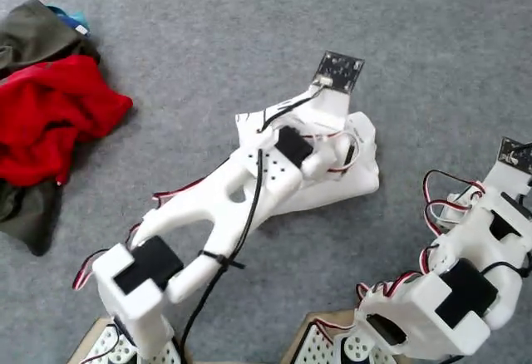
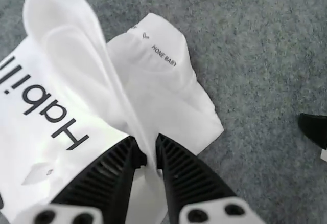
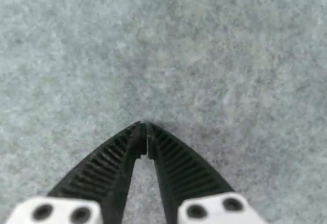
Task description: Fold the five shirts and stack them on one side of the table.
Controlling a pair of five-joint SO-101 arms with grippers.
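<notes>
White shirt lies mostly folded near the middle of the grey surface, partly hidden under the left arm, which stretches across it. The fabric is folded up fairly flat, with one edge spilling out toward the right arm. The left wrist view gives the detail on the white shirt: large black lettering on one panel, a collar with small print turned up beside it, and a thin ridge of cloth rising in a loop off the body of the garment. Left tool is pinched down on the base of that ridge, jaws nearly together with only the fold of cloth between them. The right arm is folded back close to its base, beside the white shirt and apart from it. Right tool is closed with its tips meeting, gripping nothing, above bare grey surface. The high view gives the layout: well apart from the white shirt, at the surface's left edge, sits a loose heap. A red shirt lies on top in the middle, and a dark shirt shows past its far side. More dark cloth shows at the near side; cannot tell whether it is the same garment. A scrap of blue cloth peeks out by the dark shirt. None of the heap is folded.
</notes>
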